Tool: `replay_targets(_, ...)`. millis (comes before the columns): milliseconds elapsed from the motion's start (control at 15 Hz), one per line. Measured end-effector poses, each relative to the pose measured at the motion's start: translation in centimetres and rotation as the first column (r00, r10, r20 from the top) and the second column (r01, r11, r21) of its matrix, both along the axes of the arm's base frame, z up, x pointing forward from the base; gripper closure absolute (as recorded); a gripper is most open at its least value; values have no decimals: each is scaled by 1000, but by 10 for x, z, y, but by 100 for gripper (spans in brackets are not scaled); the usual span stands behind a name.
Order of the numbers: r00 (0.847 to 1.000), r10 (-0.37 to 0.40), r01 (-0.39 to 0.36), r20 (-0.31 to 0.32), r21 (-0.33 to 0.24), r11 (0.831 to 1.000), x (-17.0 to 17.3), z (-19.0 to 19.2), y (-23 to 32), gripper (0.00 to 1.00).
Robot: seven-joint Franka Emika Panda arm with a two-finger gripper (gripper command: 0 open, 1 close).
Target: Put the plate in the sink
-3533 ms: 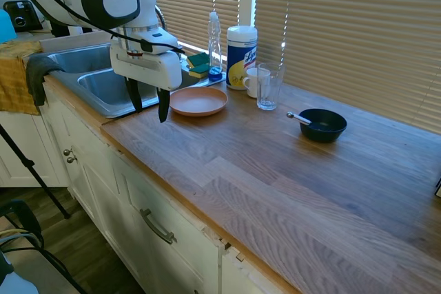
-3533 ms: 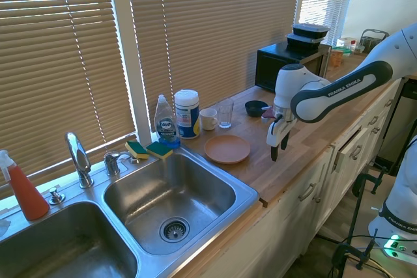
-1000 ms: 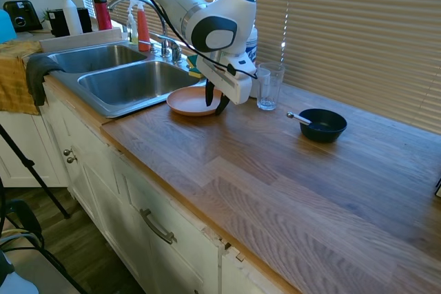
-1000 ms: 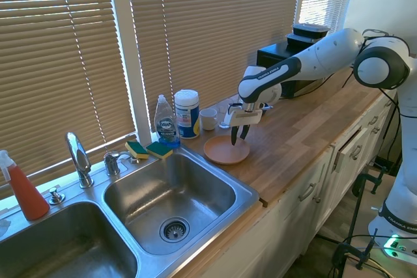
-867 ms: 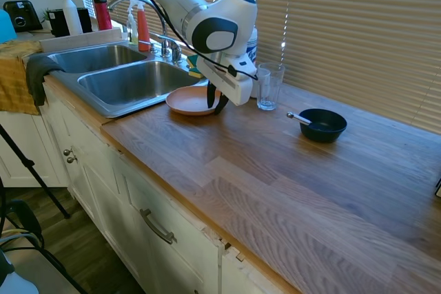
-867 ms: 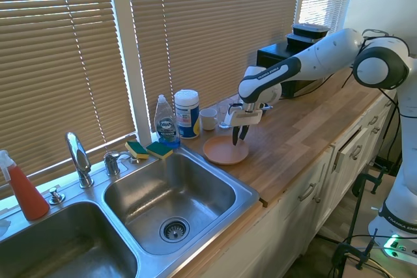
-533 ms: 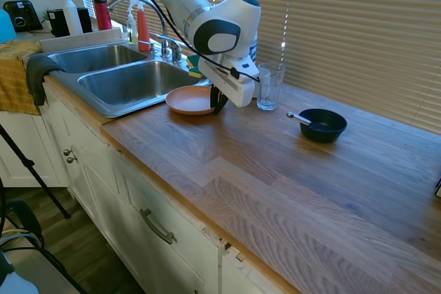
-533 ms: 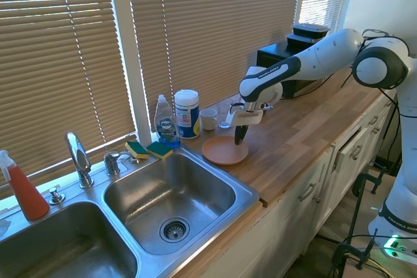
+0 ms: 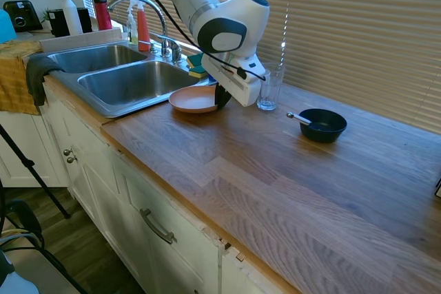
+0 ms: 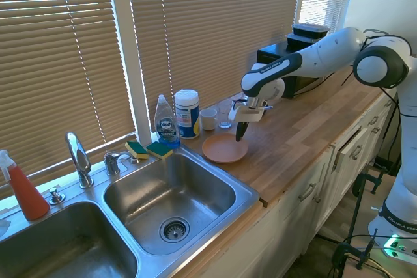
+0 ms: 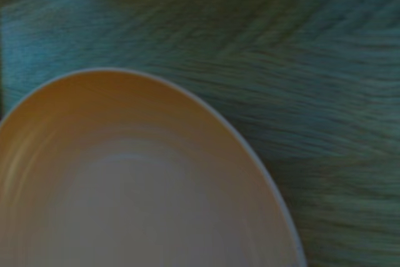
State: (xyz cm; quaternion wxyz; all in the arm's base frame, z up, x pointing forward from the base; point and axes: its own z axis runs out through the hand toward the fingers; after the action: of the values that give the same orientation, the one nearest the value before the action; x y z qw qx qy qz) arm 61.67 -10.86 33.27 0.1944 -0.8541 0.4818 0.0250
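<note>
The plate (image 9: 193, 99) rests on the wooden counter (image 9: 289, 177), just beside the near basin of the sink (image 9: 127, 82). It looks rigid, light and shallow, with a smooth matte surface that may slip. The low raised rim is the only practical hold, pinched from above and below on the edge away from the sink. The gripper (image 10: 239, 132) sits at that edge with its fingers drawn close together around the rim. The plate appears pinched and slightly raised on that side, though this is hard to confirm.
</note>
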Motion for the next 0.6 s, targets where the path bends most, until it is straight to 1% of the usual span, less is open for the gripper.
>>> replay_targets(133, 1000, 10, -10, 20, 3, 1000, -4, 19, -1, 100)
replay_targets(267, 998, 43, -43, 49, -6, 999, -5, 44, 16, 100)
replay_targets(400, 995, 85, -83, 59, -40, 996, -6, 69, 53, 100)
replay_targets(600, 990, 129, -123, 49, -108, 986, -3, 100, 133, 100)
